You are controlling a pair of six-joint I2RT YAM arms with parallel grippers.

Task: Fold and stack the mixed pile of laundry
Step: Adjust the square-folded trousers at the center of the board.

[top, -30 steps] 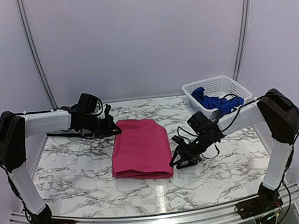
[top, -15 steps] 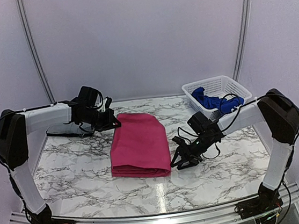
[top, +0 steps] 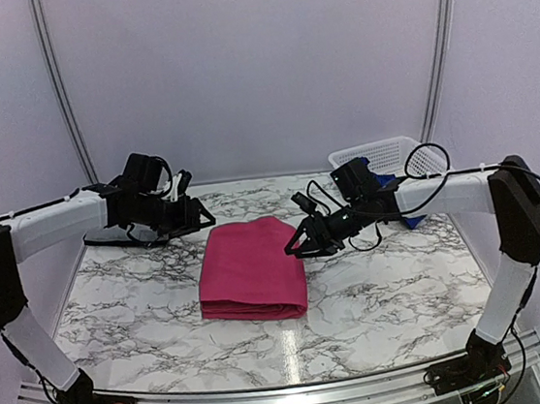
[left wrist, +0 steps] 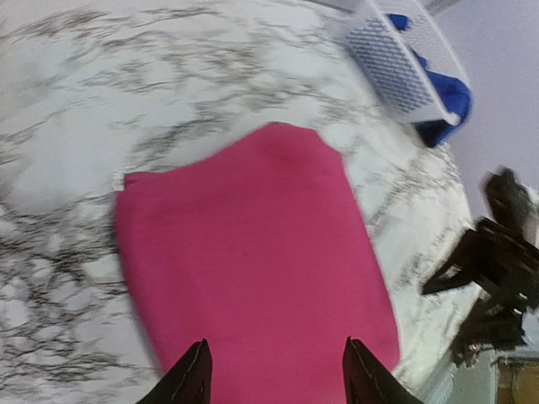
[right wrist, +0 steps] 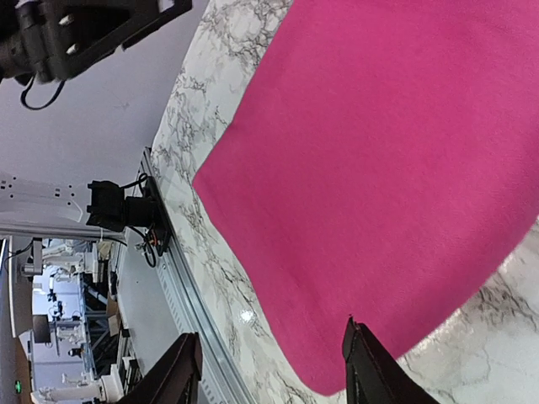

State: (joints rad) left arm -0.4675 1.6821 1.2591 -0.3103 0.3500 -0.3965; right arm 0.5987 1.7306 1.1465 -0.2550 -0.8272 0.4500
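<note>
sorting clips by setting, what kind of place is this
Probably a robotics lab test booth: plain white panel walls, a marble-patterned tabletop edged by an aluminium rail, and workshop equipment beyond it in the right wrist view.

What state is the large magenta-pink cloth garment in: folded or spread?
Folded: the magenta-pink cloth garment is a compact rectangle, layers visible along its near edge.

The pink garment (top: 253,267) is looking like soft matt cloth, slightly fuzzy and not catching any shine at all. The table (top: 388,291) under it is showing a smooth marble-print top that's coming off pretty glossy, throwing back a light streak just in front of the garment. Off to the garment's right, the basket (top: 419,159) is reading as white plastic mesh, and the blue garment (left wrist: 445,94) in it is looking like matt cloth too. The left gripper (left wrist: 275,341) and right gripper (right wrist: 269,328) are both showing matt black, plastic-looking fingers.
</note>
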